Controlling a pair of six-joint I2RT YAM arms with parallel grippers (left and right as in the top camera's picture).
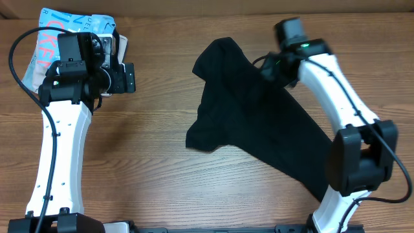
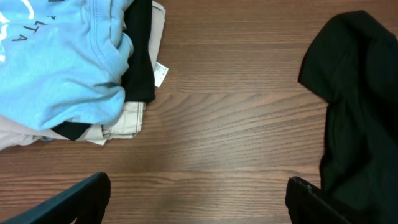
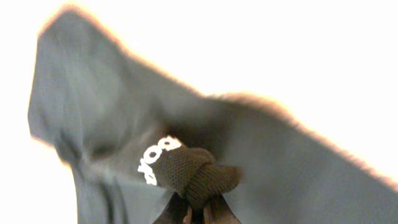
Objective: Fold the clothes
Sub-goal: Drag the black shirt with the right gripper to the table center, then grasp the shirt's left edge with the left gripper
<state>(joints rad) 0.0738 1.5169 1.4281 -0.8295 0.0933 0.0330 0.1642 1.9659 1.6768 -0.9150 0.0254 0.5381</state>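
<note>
The clothes are a black shirt [image 1: 259,123] lying crumpled across the middle and right of the wooden table, one corner trailing toward the front right. My right gripper [image 1: 270,66] sits at the shirt's upper right edge. In the right wrist view that gripper [image 3: 200,211] is shut on a bunched ribbed fold of the black shirt [image 3: 93,106], next to short white lettering [image 3: 157,158]. My left gripper [image 1: 131,78] hovers at the left, open, well apart from the shirt. Its fingers [image 2: 87,199] frame bare wood, with the shirt's [image 2: 360,93] edge just beyond the right finger.
A pile of folded garments [image 1: 52,26], light blue on top with beige and black beneath, lies at the back left corner, partly under the left arm. The same pile [image 2: 62,68] fills the upper left of the left wrist view. Bare wood [image 1: 155,175] and the black shirt lie between the arms.
</note>
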